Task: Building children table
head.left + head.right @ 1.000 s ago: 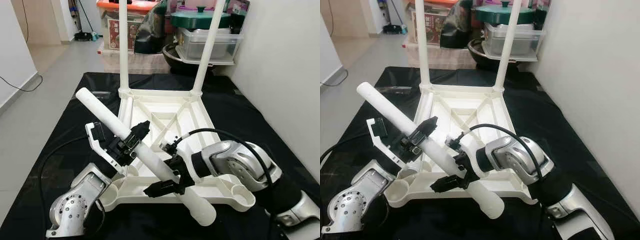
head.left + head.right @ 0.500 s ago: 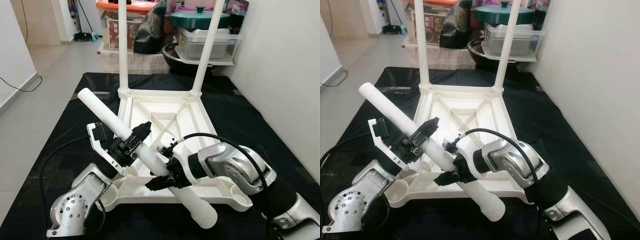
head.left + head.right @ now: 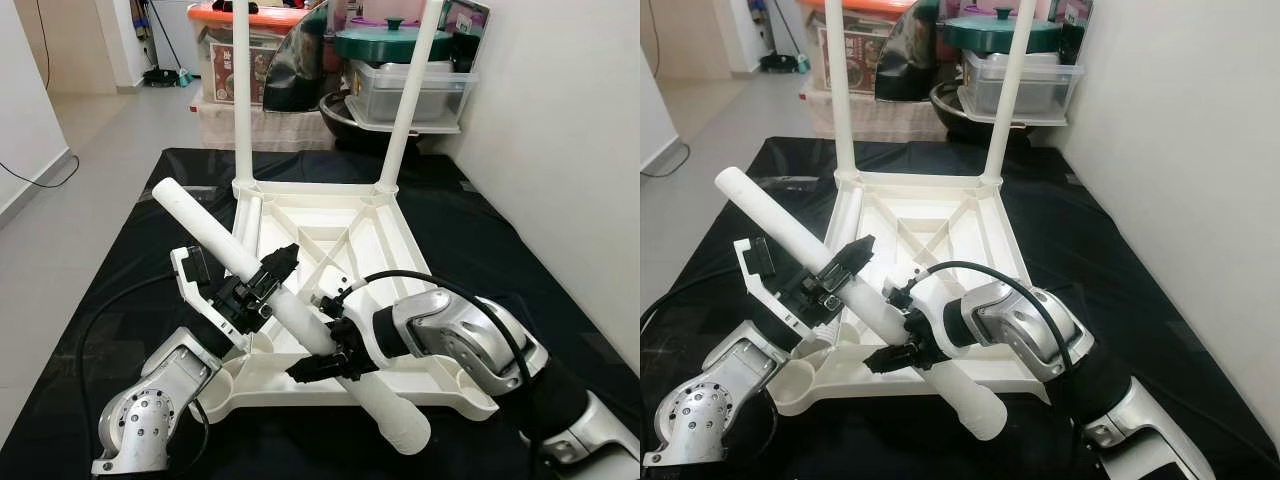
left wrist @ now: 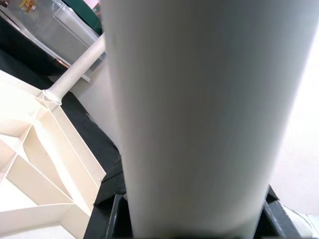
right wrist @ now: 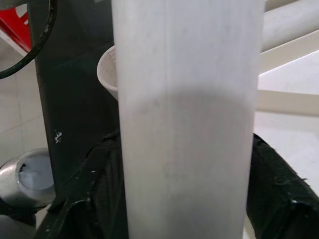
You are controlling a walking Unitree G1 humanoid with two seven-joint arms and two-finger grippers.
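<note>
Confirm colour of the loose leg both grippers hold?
White table leg; clearest in the left eye view.

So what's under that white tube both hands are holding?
Under the white tube lies the upside-down table top on a black mat. The tube hides part of its near edge.

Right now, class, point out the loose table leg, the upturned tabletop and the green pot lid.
loose table leg (image 3: 200, 218), left eye view, its upper shaft.
upturned tabletop (image 3: 405, 238), left eye view, its right rim.
green pot lid (image 3: 385, 38), left eye view, its dome.
</note>
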